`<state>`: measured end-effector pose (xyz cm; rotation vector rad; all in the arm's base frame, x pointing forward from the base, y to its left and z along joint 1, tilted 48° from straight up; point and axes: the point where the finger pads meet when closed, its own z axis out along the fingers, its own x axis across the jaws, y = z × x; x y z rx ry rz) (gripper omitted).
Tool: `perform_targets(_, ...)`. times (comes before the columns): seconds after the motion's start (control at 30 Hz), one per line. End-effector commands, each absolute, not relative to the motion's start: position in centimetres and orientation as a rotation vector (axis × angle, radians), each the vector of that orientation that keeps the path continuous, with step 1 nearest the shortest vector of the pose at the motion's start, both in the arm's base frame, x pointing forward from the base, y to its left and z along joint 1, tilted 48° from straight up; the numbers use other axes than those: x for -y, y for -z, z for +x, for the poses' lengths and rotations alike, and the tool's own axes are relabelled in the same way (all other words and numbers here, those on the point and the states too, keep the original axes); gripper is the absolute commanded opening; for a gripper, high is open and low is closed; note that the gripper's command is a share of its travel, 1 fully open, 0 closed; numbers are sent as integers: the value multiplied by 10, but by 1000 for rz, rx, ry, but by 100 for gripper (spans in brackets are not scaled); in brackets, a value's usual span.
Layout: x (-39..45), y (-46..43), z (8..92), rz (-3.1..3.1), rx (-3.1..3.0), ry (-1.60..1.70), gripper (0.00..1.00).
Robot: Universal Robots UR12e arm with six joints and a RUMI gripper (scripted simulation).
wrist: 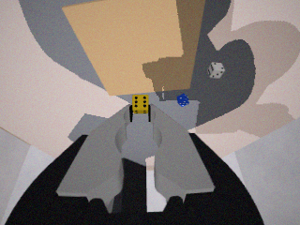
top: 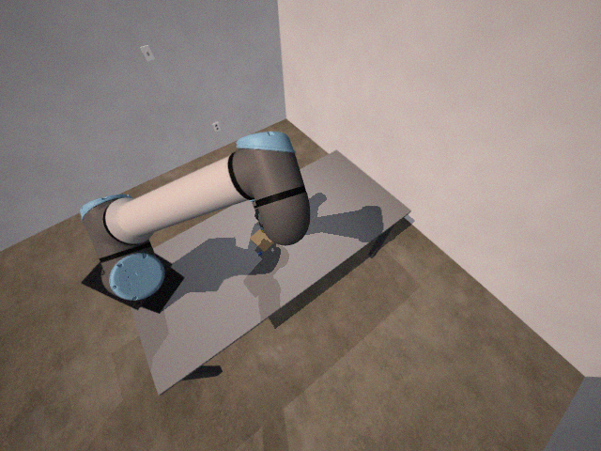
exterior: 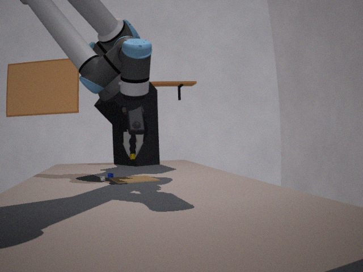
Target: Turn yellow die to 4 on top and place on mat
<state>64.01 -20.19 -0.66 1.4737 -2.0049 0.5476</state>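
The yellow die (exterior: 132,156) (wrist: 140,103) is held in the air between the two fingertips of my gripper (exterior: 133,154) (wrist: 141,105), which is shut on it. In the wrist view the die's six-dot face shows towards the camera. In the exterior view it hangs well above the table. The tan mat (top: 257,237) (exterior: 146,178) (wrist: 112,47) lies on the table; in the wrist view the die appears just short of its near edge. In the top view the die and fingertips are hidden behind the arm.
A blue die (top: 260,253) (exterior: 110,175) (wrist: 183,99) sits off the mat, close to its edge. A white die (top: 272,250) (exterior: 102,178) (wrist: 216,69) sits off the mat on the same side, farther out. The arm's shadow covers part of the mat.
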Motion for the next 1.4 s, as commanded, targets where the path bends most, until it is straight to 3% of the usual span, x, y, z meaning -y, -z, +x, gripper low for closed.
perform_targets(0.0, 201, 5, 640, 1456, 2003, -521, 0)
perform_targets(1.37, 203, 6, 643, 1306, 1989, -262, 0)
